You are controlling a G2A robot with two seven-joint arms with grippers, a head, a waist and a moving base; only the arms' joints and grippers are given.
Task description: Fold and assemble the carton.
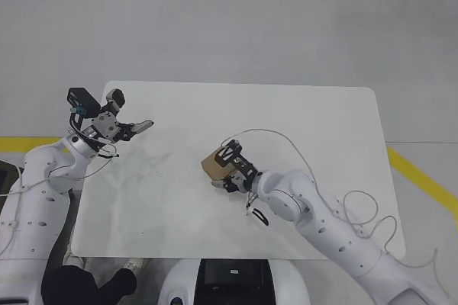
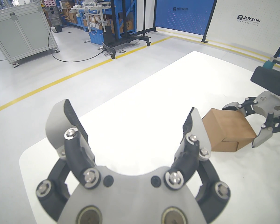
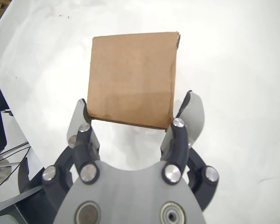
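Brown cardboard carton, square-faced, on smooth white table

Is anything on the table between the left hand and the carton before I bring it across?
Nothing visible does. Bare table lies between the open left hand and the carton; the right hand sits at the carton's far side, off that path.

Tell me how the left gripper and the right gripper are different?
The left gripper is open and empty; the right gripper is around one end of the carton. The left gripper is near a corner of the table, away from the carton; the right gripper is near the table's middle. Both look alike, grey and black.
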